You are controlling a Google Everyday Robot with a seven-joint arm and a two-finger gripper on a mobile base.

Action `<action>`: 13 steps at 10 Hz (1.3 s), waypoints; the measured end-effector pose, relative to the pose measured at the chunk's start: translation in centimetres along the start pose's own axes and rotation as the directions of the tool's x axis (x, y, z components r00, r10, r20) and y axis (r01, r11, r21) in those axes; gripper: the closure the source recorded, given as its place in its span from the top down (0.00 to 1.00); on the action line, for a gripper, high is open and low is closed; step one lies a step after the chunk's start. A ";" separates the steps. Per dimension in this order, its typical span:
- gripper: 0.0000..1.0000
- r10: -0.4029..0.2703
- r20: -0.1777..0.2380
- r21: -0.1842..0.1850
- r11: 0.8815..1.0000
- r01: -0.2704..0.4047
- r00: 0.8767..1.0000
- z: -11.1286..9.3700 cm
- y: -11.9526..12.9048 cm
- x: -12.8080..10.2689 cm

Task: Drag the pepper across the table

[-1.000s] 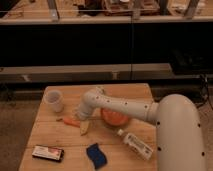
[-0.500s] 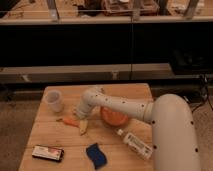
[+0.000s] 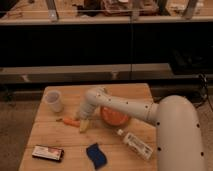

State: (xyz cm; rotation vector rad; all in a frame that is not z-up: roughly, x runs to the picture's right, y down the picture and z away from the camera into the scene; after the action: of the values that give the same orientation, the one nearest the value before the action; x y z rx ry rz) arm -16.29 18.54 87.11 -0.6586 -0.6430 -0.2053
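The pepper [image 3: 70,121] is a small slender orange vegetable lying on the light wooden table [image 3: 60,137], left of centre. My white arm reaches in from the right across the table. My gripper [image 3: 83,121] points down at the pepper's right end, touching or just above the tabletop. The round orange bowl [image 3: 115,117] sits behind the arm, partly hidden by it.
A white cup [image 3: 53,100] stands at the back left. A dark flat packet [image 3: 48,153] lies at the front left. A blue sponge-like object [image 3: 95,154] lies at the front centre. A white bottle [image 3: 135,144] lies on its side at the front right.
The arm has shifted slightly, and the gripper sits a little lower by the pepper. The pepper lies about where it was.
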 end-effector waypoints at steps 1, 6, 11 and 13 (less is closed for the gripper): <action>0.14 0.000 -0.001 -0.001 1.000 0.000 1.000 -0.2 0.0 0.0; 0.01 -0.003 -0.001 -0.001 1.000 0.003 1.000 -0.3 0.2 0.0; 0.01 -0.005 -0.010 0.002 1.000 0.005 1.000 -1.2 1.8 0.4; 0.01 -0.005 -0.014 0.005 1.000 0.005 1.000 -1.5 2.3 0.5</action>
State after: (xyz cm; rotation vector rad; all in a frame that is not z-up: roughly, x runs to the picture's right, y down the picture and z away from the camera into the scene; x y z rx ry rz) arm -14.28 19.35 85.35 -0.6498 -0.6317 -0.2127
